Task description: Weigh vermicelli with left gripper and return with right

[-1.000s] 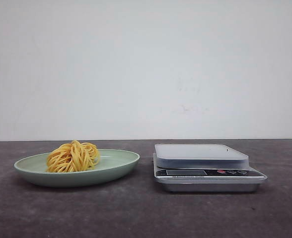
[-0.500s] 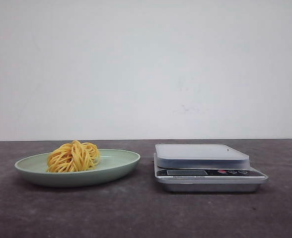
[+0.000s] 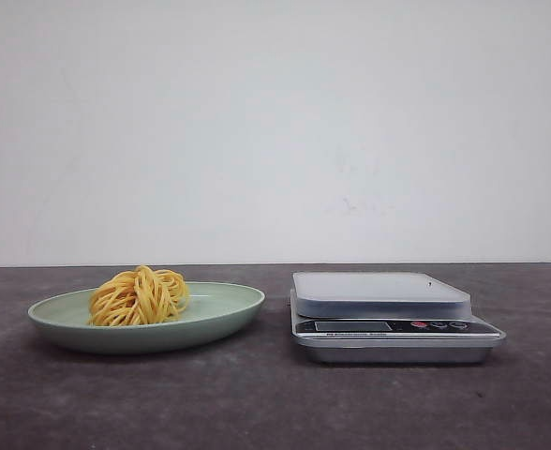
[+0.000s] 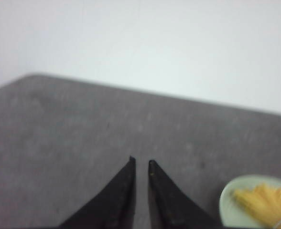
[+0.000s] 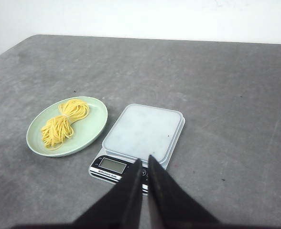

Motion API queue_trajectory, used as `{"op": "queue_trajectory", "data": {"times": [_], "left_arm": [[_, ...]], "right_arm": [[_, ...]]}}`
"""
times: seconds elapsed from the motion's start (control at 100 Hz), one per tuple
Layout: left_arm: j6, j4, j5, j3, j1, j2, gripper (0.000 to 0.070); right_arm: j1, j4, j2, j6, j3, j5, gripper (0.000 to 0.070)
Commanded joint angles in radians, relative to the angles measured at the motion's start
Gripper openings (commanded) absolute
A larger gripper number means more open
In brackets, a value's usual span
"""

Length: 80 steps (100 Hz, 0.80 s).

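A bundle of yellow vermicelli (image 3: 140, 295) lies on a pale green plate (image 3: 229, 305) on the left of the dark table. A silver kitchen scale (image 3: 379, 286) with a bare platform stands to its right. Neither gripper shows in the front view. In the left wrist view my left gripper (image 4: 141, 161) is empty, its jaws nearly together, over bare table, with the plate (image 4: 226, 202) and vermicelli (image 4: 267, 202) off to one side. In the right wrist view my right gripper (image 5: 145, 159) is empty, jaws nearly together, high above the scale (image 5: 143, 131), with the vermicelli (image 5: 64, 123) and plate (image 5: 90, 131) beside it.
The scale's display (image 5: 112, 165) and buttons face the robot. A white wall stands behind the table's far edge. Grey tabletop (image 5: 226, 95) surrounds the plate and scale.
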Motion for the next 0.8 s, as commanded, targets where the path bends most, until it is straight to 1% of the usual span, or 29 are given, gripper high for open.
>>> {"op": "queue_trajectory", "data": {"times": [0.0,0.25,0.4,0.47,0.55,0.62,0.79], "left_arm": [[0.012,0.016,0.007,-0.021,0.003,-0.002,0.0011],[0.013,0.119,0.018,-0.135,0.003,-0.002,0.0011],[0.014,0.120,0.059,-0.167,0.002,-0.002,0.0011],[0.015,0.094,0.067,-0.169,0.002,-0.002,0.0011],[0.024,0.059,0.108,-0.169,0.002,-0.002,0.0011],[0.030,0.062,0.132,-0.169,0.000,-0.002,0.0011],[0.035,0.064,0.127,-0.168,0.001,0.000,0.0011]], "right_arm": [[0.010,0.011,-0.001,0.017,0.008,0.001,0.0010],[0.010,0.011,-0.001,0.017,0.008,0.001,0.0010],[0.010,0.011,-0.001,0.017,0.008,0.001,0.0010],[0.010,0.011,-0.001,0.017,0.008,0.001,0.0010],[0.010,0.011,-0.001,0.017,0.008,0.001,0.0010],[0.010,0.011,-0.001,0.017,0.008,0.001,0.0010],[0.010,0.011,-0.001,0.017,0.008,0.001,0.0010]]}}
